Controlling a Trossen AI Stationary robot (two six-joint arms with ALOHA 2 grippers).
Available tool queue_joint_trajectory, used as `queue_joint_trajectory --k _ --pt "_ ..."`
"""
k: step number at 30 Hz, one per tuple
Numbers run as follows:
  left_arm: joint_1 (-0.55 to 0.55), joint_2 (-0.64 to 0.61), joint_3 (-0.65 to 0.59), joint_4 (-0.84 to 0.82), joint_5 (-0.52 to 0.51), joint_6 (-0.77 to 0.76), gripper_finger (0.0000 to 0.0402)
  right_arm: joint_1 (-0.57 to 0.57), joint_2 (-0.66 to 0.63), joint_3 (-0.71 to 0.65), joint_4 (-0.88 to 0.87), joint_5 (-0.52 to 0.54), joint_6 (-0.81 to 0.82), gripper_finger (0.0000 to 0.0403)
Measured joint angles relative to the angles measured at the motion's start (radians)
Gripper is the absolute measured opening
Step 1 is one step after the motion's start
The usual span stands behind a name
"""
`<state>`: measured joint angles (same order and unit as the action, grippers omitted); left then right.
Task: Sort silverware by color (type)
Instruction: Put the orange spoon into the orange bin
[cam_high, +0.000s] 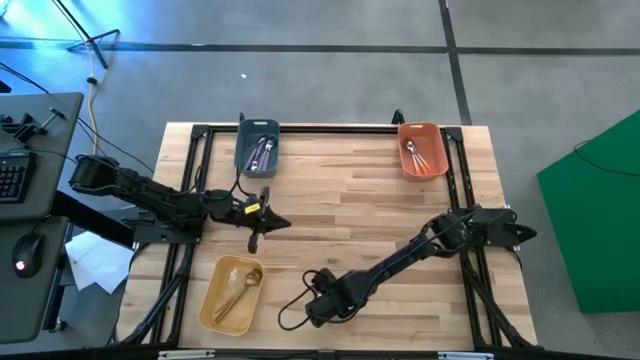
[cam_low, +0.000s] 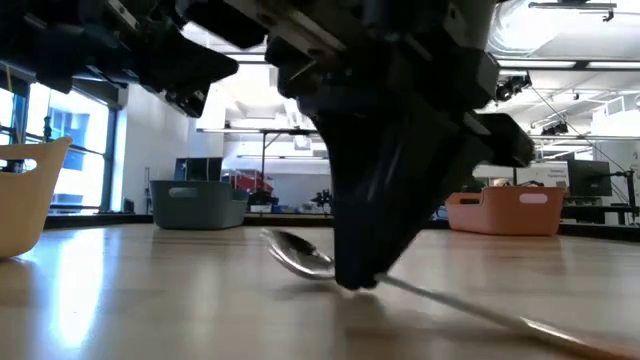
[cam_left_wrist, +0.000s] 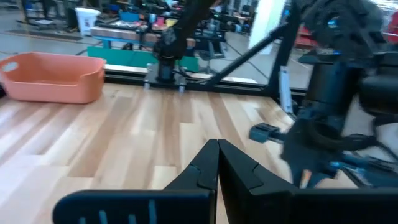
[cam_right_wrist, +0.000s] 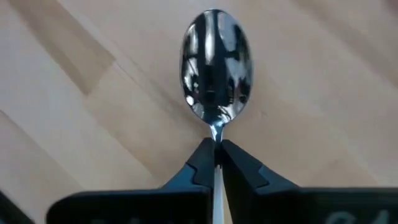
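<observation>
A spoon with a shiny silver bowl (cam_right_wrist: 214, 65) lies on the wooden table near its front edge. Its handle (cam_low: 480, 305) runs toward the near edge, and the handle's end looks orange. My right gripper (cam_right_wrist: 214, 149) points steeply down and is shut on the spoon; the high view shows it (cam_high: 318, 300) at the front middle and the low view (cam_low: 355, 283) on the table top. My left gripper (cam_left_wrist: 217, 149) is shut on nothing and hovers level over the table's left half (cam_high: 278, 221). My right gripper pinches the spoon's thin neck (cam_right_wrist: 216, 135), just behind the bowl, between its two fingertips (cam_right_wrist: 200, 158). The fingers come from above, slanting down, in line with the handle. The bowl (cam_low: 300, 258) sits low at the table top, and the handle slopes down to the wood.
A grey bin (cam_high: 257, 147) with silverware stands at the far left. An orange bin (cam_high: 422, 150) with silverware is at the far right. A yellow bin (cam_high: 232, 292) with gold pieces sits at the near left. Bare wood lies across the middle.
</observation>
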<state>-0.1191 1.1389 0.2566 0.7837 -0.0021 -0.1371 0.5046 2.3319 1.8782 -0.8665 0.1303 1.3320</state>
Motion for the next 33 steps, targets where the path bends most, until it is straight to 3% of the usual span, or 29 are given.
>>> queue_joint_trajectory --k 8,20,27,33 --pt "0.141 0.000 -0.019 0.039 0.024 -0.006 0.0000 -0.103 -0.136 0.000 -0.129 0.049 -0.161 0.0004" --pt "0.431 0.000 -0.019 0.080 0.207 0.010 0.0000 -0.475 -0.480 -0.039 -0.551 0.155 -0.577 0.0001" --pt "0.550 0.000 -0.019 0.082 0.271 0.037 0.0000 -0.825 -0.757 -0.348 -0.544 0.174 -0.735 0.0001" --pt "0.610 0.000 -0.019 0.085 0.272 0.036 0.0000 -1.171 -0.927 -0.654 -0.305 0.101 -0.922 0.0000"
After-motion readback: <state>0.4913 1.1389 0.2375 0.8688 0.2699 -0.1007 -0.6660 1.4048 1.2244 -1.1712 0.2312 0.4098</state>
